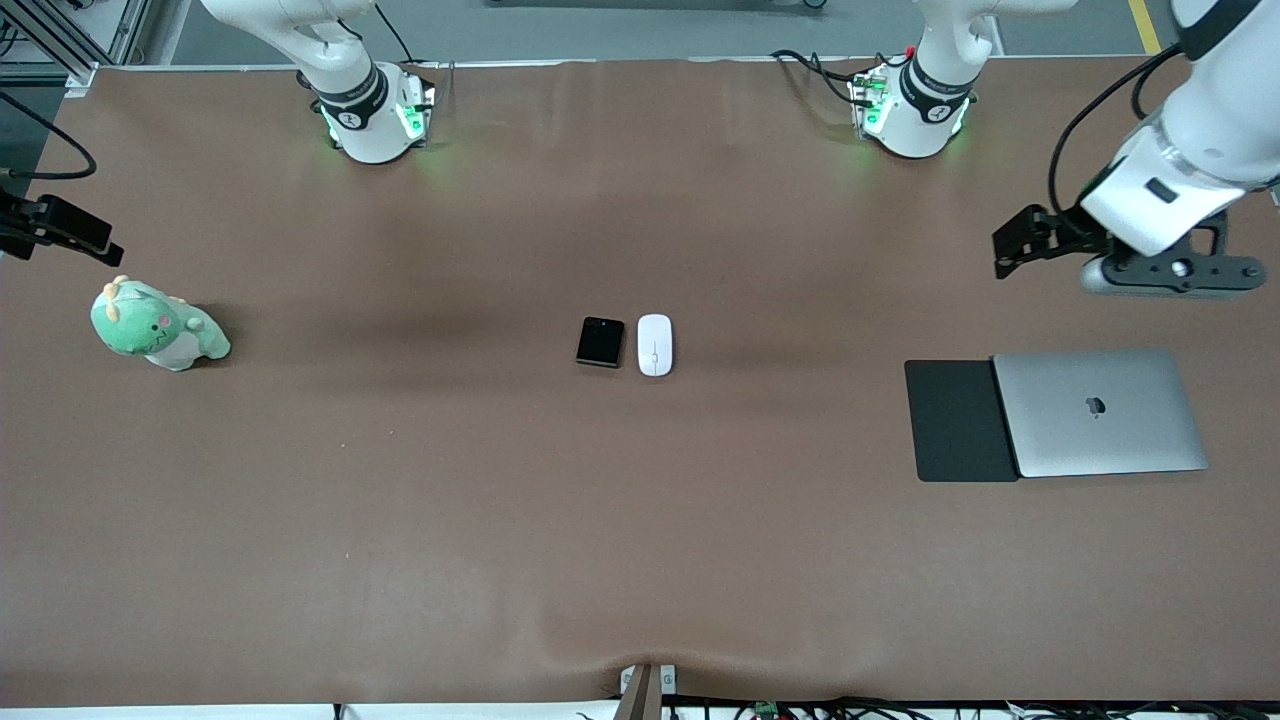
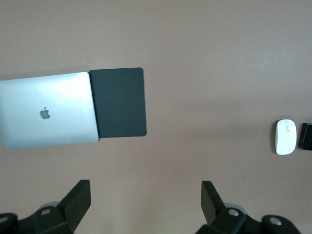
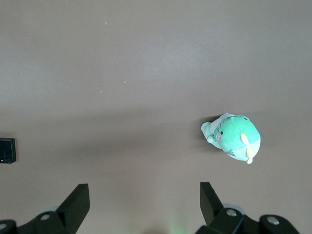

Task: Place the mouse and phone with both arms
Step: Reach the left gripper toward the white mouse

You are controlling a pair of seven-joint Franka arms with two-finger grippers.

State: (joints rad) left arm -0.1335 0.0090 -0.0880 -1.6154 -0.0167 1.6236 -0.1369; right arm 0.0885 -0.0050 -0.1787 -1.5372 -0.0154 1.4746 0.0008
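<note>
A small black phone [image 1: 600,342] and a white oval mouse [image 1: 655,345] lie side by side mid-table, the mouse on the side toward the left arm's end. In the left wrist view the mouse [image 2: 285,137] and the phone's edge [image 2: 307,136] show far off. My left gripper [image 1: 1015,250] hangs open and empty over bare table at the left arm's end; its jaws [image 2: 145,195] stand wide. My right gripper [image 1: 100,245] hangs open and empty at the right arm's end, above the tablecloth near a plush toy; its jaws [image 3: 144,195] are wide apart. The phone's edge [image 3: 7,150] shows there too.
A closed silver laptop [image 1: 1100,412] lies at the left arm's end, partly over a flat black mat [image 1: 955,420]. A green plush toy [image 1: 155,325] sits at the right arm's end. Brown cloth [image 1: 400,520] covers the table.
</note>
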